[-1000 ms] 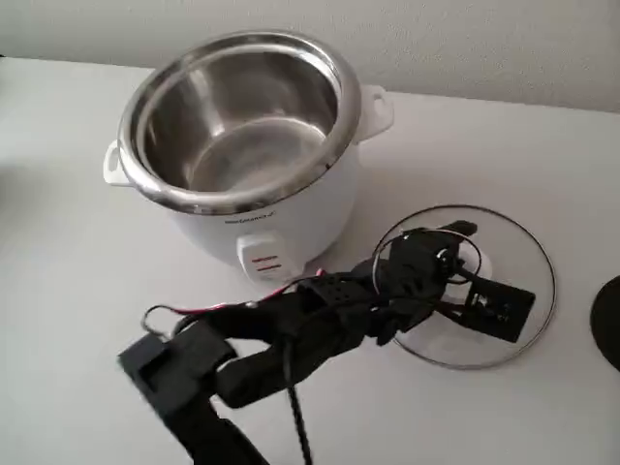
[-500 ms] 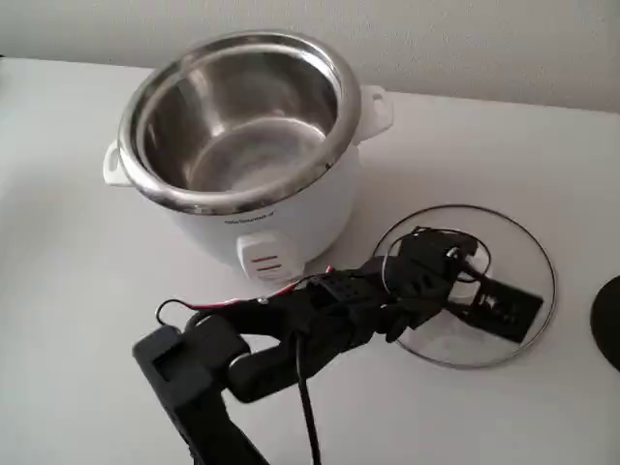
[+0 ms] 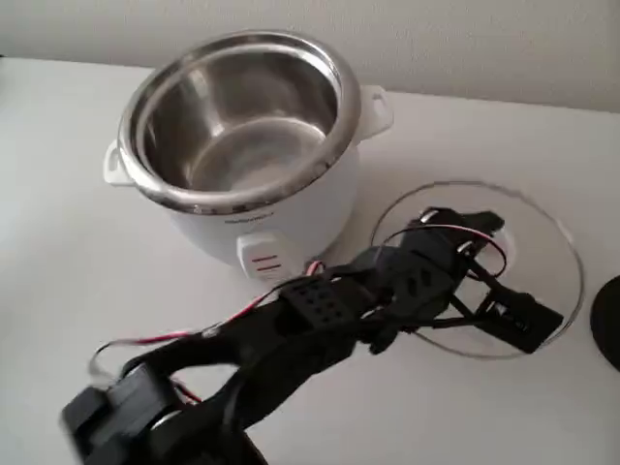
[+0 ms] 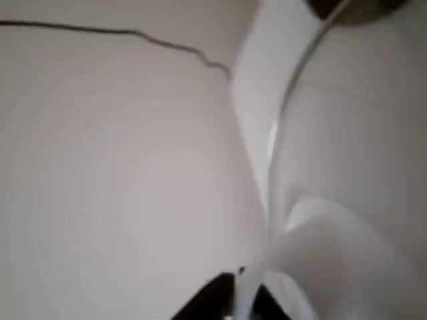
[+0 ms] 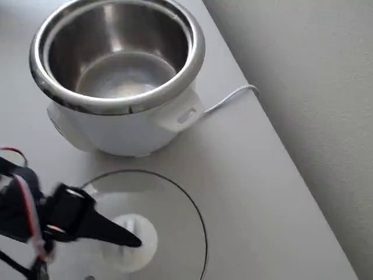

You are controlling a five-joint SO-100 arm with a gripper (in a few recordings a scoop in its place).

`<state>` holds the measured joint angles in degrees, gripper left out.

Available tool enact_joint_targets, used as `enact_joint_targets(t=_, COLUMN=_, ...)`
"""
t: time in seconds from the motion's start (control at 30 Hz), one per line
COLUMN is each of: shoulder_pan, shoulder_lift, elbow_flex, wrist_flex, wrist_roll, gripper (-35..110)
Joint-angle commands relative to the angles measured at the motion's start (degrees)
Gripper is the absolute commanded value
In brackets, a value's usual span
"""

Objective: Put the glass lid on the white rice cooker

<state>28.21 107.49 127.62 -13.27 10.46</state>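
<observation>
One black end effector (image 3: pixel 463 254) sits low over the middle of the glass lid (image 3: pixel 542 242), its fingers closed around the lid's white knob (image 5: pixel 133 241). In the overhead view one dark, pointed finger (image 5: pixel 113 231) lies across the knob, its tip touching the knob's top near the centre. In the wrist view a dark fingertip (image 4: pixel 212 301) shows at the bottom edge, pressed against the blurred white knob, and the lid's thin metal rim runs up and away from it; this view is too soft to show more of the grip.

Red and white wires loop over the wrist just behind the fingers, and the black arm (image 3: pixel 310 325) stretches away toward the lower left of the overhead view, passing in front of the cooker's switch panel.

The lid lies on the white table (image 3: pixel 68 281) beside the white rice cooker (image 3: pixel 247 126), to its right and a little nearer the camera in the overhead view; whether it rests fully flat cannot be told. Its rim is near the cooker's base but apart from it. The cooker stands upright and uncovered, its shiny steel inner pot open to view. A white cord (image 5: pixel 230 98) runs from the cooker's base along the table toward the wall.
</observation>
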Motion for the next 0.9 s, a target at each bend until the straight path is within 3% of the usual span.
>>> enact_joint_targets(t=0.0, shoulder_pan=1.49, shoulder_lift=20.04, elbow_flex=0.79, wrist_flex=-0.18, wrist_roll=0.53, gripper=0)
enact_joint_targets(t=0.57, shoulder_pan=2.72, shoulder_lift=37.35, elbow_flex=-1.05, wrist_flex=-0.79, wrist_roll=-2.81, gripper=0)
enact_joint_targets(t=0.87, shoulder_pan=-8.61, shoulder_lift=48.25, elbow_flex=-0.26, wrist_flex=2.72, wrist_roll=-9.76, gripper=0)
